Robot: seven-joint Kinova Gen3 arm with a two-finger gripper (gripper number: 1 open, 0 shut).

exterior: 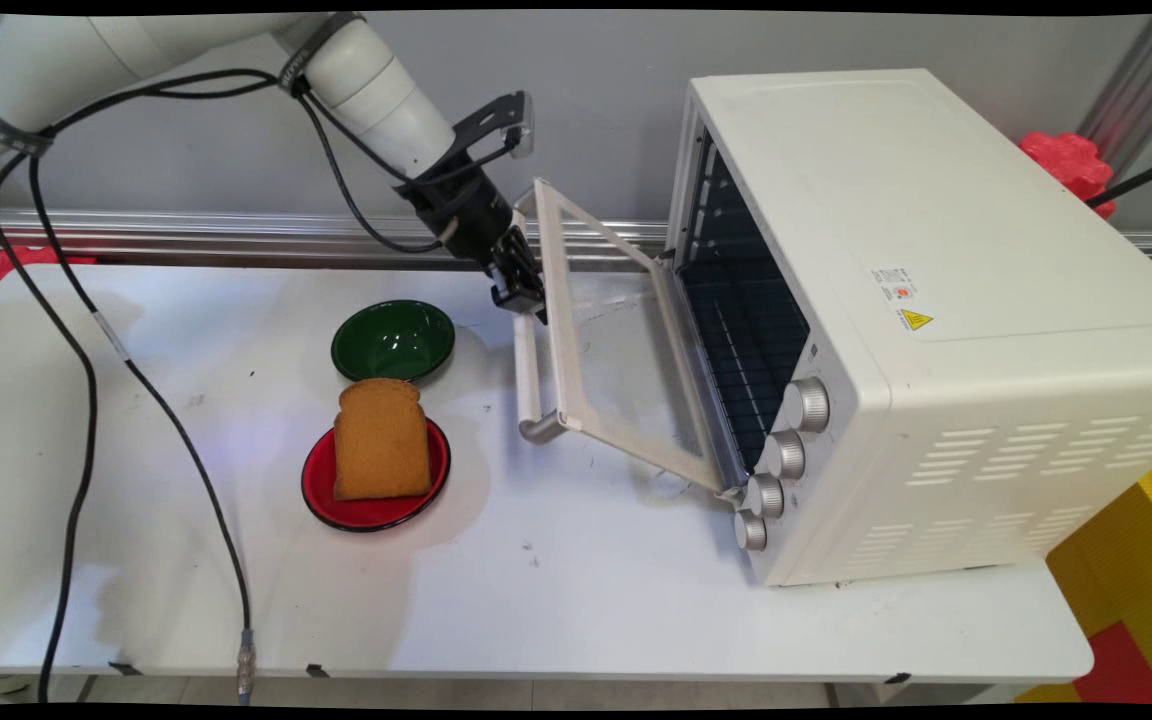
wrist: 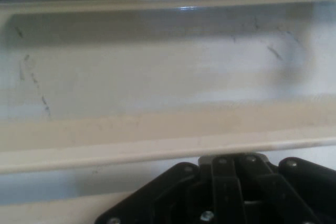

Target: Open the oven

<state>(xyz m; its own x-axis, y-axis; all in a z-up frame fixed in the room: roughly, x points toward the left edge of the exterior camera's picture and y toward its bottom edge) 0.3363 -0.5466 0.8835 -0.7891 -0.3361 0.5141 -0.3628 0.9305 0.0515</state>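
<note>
A white toaster oven (exterior: 936,300) stands on the right of the table, its glass door (exterior: 626,360) hanging about half open towards the left. My gripper (exterior: 521,295) sits at the upper part of the door's pale handle bar (exterior: 528,380), and its fingers are shut on nothing. In the hand view the door's glass pane (wrist: 157,72) and cream frame (wrist: 157,129) fill the picture just beyond my gripper (wrist: 233,163), whose black linkage is folded together at the bottom edge. The handle itself is hidden there.
A dark green bowl (exterior: 393,340) lies left of the door. In front of it a red plate (exterior: 376,512) carries a slice of brown toast (exterior: 381,440). Inside the oven a wire rack (exterior: 751,350) shows. Black cables (exterior: 86,400) hang across the table's left side.
</note>
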